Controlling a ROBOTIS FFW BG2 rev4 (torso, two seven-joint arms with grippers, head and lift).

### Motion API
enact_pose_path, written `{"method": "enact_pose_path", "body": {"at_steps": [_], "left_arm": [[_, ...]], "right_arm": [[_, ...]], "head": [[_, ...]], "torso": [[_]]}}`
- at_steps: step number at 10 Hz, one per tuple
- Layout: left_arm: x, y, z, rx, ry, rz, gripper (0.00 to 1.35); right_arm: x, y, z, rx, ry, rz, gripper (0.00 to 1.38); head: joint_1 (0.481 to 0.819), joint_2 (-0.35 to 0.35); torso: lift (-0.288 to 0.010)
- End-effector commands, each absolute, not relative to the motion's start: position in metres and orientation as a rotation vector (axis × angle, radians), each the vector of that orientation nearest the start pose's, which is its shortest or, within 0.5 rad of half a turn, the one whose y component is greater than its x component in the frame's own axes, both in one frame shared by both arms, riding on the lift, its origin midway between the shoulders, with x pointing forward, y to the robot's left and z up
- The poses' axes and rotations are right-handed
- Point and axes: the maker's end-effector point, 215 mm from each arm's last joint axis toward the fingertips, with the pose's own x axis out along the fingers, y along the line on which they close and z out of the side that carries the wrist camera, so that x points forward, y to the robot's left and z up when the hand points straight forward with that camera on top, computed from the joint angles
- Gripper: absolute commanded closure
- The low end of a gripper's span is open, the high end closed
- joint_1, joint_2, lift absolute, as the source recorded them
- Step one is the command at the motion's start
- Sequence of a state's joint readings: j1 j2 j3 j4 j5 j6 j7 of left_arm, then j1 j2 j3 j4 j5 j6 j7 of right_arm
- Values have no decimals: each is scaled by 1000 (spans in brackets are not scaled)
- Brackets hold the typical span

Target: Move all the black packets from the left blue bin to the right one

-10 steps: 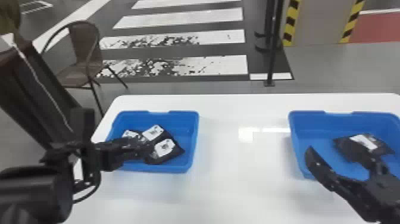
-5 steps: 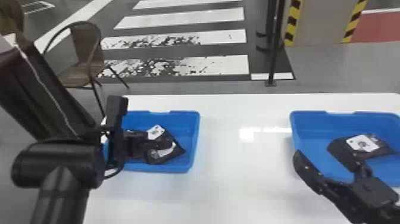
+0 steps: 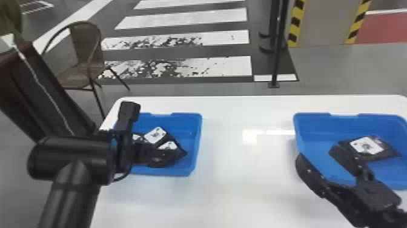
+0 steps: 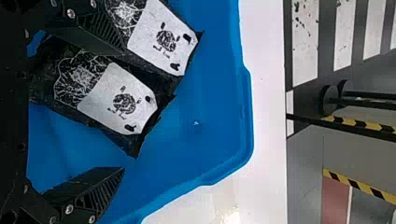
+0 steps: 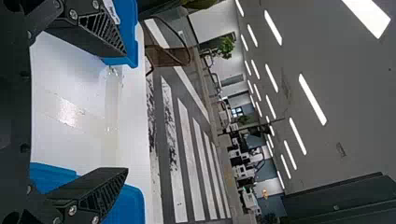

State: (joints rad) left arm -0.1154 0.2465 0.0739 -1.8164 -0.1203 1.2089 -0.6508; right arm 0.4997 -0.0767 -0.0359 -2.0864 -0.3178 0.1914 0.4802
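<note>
My left gripper (image 3: 142,153) is low in the left blue bin (image 3: 196,145), at several black packets (image 3: 167,147) with white labels. In the left wrist view the left gripper (image 4: 123,111) stands open. One finger overlaps the packets; a labelled packet (image 4: 121,100) lies partly between the two fingers, and the other finger is over bare bin floor. My right gripper (image 3: 316,154) is over the near left part of the right blue bin (image 3: 312,124), beside a black packet (image 3: 368,145) lying there. In the right wrist view the right gripper (image 5: 126,112) is open with nothing held.
Both bins stand on a white table (image 3: 233,176), with a wide stretch of tabletop between them. Beyond the table's far left corner is a brown chair (image 3: 81,60). A black post (image 3: 277,54) rises behind the table's far edge.
My left arm has moved to the right and away from the robot, bringing its gripper farther over the packets. The right gripper has shifted slightly left.
</note>
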Motion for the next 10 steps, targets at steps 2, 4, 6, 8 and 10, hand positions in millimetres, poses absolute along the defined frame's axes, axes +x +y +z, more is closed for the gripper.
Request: {"method": "enact_pose_path", "body": {"at_steps": [2,4,6,8,10], "left_arm": [[509,282,-466,-21,917,-339,320],[511,281,-470,-12,933,-346,707],[510,288,-472,14,945,-335,825],[512,299,-471,42,941,-313,1164],[517,299,-453,64,878,-325,1164]], "right_arm": [[422,-143,-343,275,114,509,157],[422,-143,-345,278,118,511,157],[422,-143,-347,289,120,511,157],[422,-143,-347,294,121,511,159],[421,-143,-345,299,117,512,162]], "head": [[695,169],[695,165],[695,164],[695,175],[695,183]], "torso": [[-140],[-140],[-140],[-140],[-140]]}}
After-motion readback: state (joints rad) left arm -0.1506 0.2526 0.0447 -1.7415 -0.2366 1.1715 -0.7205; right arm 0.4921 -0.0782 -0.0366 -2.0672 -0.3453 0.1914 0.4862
